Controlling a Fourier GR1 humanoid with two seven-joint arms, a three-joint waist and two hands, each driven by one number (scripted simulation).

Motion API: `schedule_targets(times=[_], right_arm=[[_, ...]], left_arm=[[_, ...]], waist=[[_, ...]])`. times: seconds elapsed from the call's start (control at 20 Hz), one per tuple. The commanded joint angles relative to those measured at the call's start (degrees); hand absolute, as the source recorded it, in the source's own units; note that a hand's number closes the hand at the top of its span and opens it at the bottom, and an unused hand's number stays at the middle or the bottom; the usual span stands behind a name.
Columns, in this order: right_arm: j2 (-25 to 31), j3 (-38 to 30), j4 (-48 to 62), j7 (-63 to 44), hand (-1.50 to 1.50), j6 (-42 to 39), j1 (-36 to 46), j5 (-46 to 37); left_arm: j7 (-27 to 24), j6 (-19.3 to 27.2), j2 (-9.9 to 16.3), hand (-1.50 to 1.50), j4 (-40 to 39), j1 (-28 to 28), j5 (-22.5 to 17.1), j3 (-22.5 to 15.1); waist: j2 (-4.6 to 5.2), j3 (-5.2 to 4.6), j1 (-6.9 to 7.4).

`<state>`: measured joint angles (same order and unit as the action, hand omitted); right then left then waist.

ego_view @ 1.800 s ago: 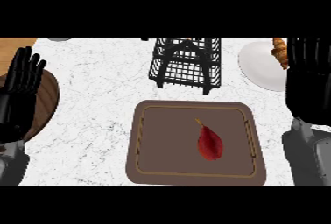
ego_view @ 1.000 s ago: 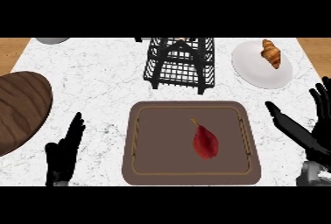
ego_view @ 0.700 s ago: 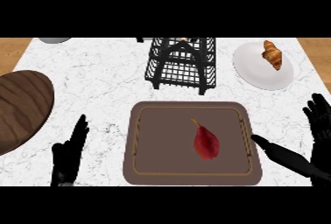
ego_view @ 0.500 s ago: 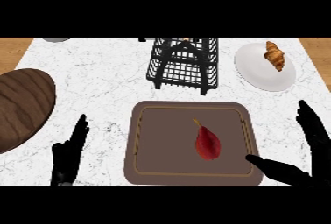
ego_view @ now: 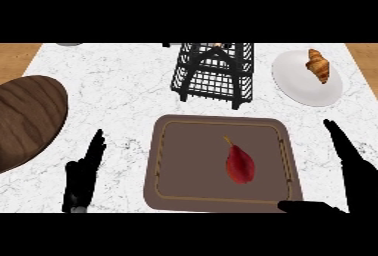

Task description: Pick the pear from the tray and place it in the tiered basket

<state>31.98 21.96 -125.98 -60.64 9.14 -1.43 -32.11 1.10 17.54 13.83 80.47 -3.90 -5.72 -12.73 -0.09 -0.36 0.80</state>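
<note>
Head view: pear [ego_view: 239,164] lying on tray [ego_view: 171,165], basket [ego_view: 214,73] beyond it. Right robot hand [ego_view: 353,175] spread open beside tray, empty. Left robot hand [ego_view: 83,175] open, held above worktop [ego_view: 125,95].

Dark red pear [ego_view: 239,165], brown tray [ego_view: 181,170], black wire basket [ego_view: 214,72].

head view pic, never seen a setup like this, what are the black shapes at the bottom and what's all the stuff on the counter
The picture looks steeply down from the robot's head at a marble counter. The black shapes are its hands: the left hand and the right hand, both open and holding nothing. Between them a brown tray carries a red pear. Behind it stands a black wire tiered basket. At right is a white plate with a croissant; at left, a round wooden board.
</note>
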Motion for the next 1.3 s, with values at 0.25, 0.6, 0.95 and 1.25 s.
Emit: schedule_targets(times=[0.25, 0.6, 0.95, 1.25], right_arm=[[-12.1, 9.7, 5.7, -20.7, -1.5, -11.9, 14.2, -13.9], [-19.3, 12.6, 20.2, -20.0, -1.5, -17.1, 16.6, -18.3], [-25.8, 9.5, 22.6, -19.8, -1.5, -22.2, 17.4, -18.4], [-31.7, 8.7, 26.9, -20.6, -1.5, -24.7, 19.8, -21.6]], left_arm=[[-0.2, 1.2, -2.3, 0.0, -1.4, 0.5, 1.3, -0.4], [-0.1, 0.5, -2.8, 0.0, -0.5, 0.3, 1.2, -1.0], [1.3, 1.1, -1.6, 0.0, -1.2, 1.4, 1.6, 1.4], [1.6, 1.5, -2.8, 0.0, 0.4, 0.3, 2.5, 0.2]], waist=[[0.09, 0.18, -0.1], [0.26, 0.18, 0.09], [0.07, 0.29, -0.7], [-0.03, 0.3, -0.52]])
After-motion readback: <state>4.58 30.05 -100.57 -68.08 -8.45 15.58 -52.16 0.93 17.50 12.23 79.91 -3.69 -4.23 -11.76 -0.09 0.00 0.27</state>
